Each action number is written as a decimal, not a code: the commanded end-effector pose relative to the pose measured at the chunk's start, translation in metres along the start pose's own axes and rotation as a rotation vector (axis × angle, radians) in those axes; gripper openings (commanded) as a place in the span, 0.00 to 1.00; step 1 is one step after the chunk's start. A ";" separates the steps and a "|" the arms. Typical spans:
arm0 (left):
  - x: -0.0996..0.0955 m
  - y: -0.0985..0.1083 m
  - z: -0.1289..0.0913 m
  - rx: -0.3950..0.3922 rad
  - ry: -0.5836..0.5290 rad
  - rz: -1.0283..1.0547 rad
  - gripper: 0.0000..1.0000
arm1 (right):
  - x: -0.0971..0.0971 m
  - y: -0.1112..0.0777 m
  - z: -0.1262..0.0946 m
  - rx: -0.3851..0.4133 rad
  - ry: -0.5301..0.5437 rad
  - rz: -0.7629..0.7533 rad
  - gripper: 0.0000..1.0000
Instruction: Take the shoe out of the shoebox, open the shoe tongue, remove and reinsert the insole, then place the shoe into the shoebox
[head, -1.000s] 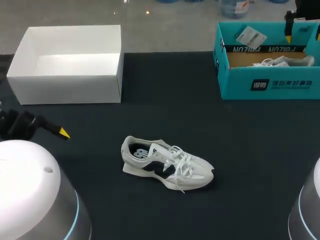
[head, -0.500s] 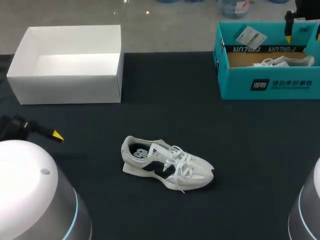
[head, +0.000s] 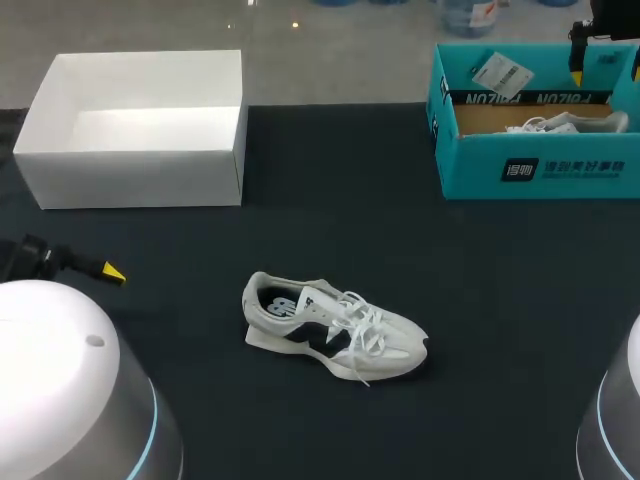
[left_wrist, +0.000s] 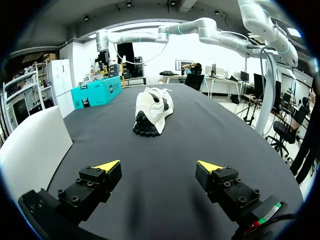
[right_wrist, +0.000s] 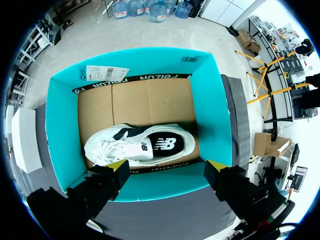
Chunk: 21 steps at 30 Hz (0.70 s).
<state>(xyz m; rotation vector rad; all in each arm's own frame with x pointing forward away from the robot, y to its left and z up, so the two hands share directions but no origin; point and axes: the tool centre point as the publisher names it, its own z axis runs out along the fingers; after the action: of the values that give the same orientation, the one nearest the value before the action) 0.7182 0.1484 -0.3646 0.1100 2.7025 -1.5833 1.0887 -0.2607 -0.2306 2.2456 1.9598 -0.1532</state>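
Right gripper (right_wrist: 167, 167) hangs above the teal shoebox (right_wrist: 130, 60), fingers spread apart, nothing between them. Second shoe (right_wrist: 135, 145) lies inside on the cardboard floor, opening up, lengthwise against the box wall nearest the fingers. First shoe (head: 335, 335) stands upright on the table (head: 500, 300), near its middle and well apart from both boxes, with laces loose. Left gripper (left_wrist: 159, 167) sits low at the table's left side, also spread and empty, aimed at that shoe's heel from well back. White box (head: 140, 170) is beside it.

Judgement: the step in hand is lifting the boxed shoe out. The fingers line up along the shoe's length, so the wrist likely needs a quarter turn to straddle its narrow width. Come straight down inside the teal walls, since the near wall is close and could catch a fingertip. Pinch at the heel collar or midfoot, where the shoe is firmest, and keep off the laces, which could snag or slip. Lift vertically until the sole clears the rim before moving sideways.
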 end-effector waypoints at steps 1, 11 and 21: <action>0.006 -0.004 0.000 -0.009 -0.022 0.001 1.00 | 0.000 -0.001 0.000 -0.002 0.001 0.000 1.00; 0.006 -0.004 0.000 -0.009 -0.022 0.001 1.00 | 0.000 -0.001 0.000 -0.002 0.001 0.000 1.00; -0.001 -0.012 0.031 0.001 0.003 0.077 1.00 | 0.000 -0.001 0.000 -0.002 0.001 0.000 1.00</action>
<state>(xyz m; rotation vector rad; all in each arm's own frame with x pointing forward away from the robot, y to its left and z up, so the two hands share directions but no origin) 0.7133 0.1267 -0.3633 0.2194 2.6639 -1.5801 1.0887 -0.2607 -0.2306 2.2457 1.9597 -0.1532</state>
